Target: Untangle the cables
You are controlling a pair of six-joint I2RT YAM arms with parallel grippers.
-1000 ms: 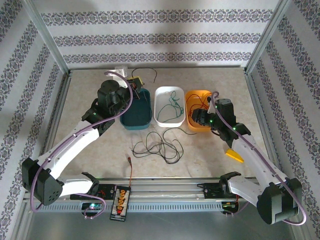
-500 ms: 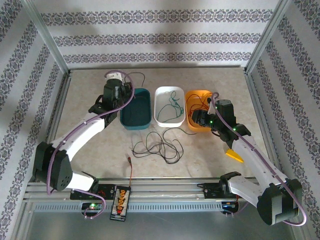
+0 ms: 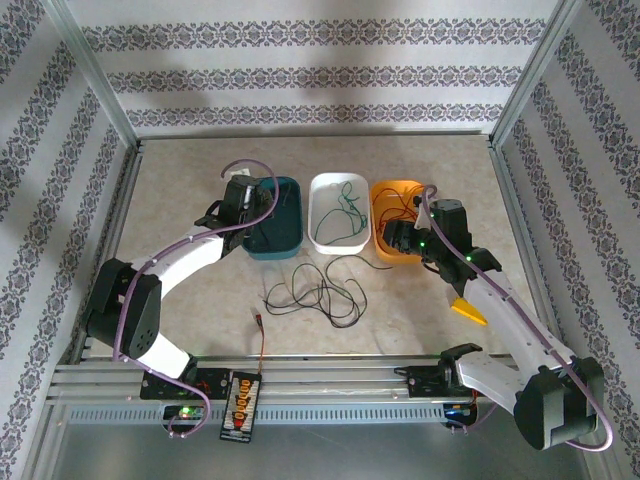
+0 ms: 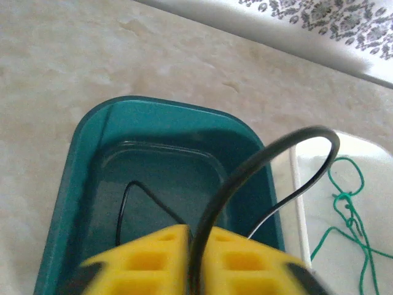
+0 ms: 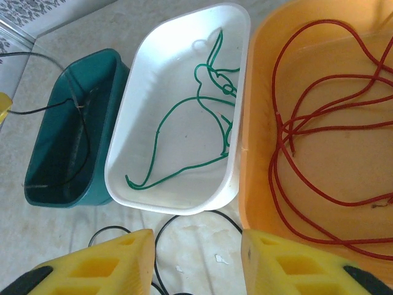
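Your left arm has swung right over the teal bin (image 4: pixel 80 141); the left gripper (image 4: pixel 195 246) points down, jaws opening around a black cable (image 4: pixel 270 153) trailing into it. The right gripper (image 5: pixel 196 252) hovers half-open, empty, by the orange bin.

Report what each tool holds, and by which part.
Left tool is letting go of the thin black cable partway along its length, its loop over the teal plastic bin. Right tool: open, nothing held.

Teal bin (image 4: pixel 78 184), white bin (image 5: pixel 141 74) and orange bin (image 5: pixel 261 92) look glossy smooth plastic; table (image 4: pixel 61 49) matt, mottled
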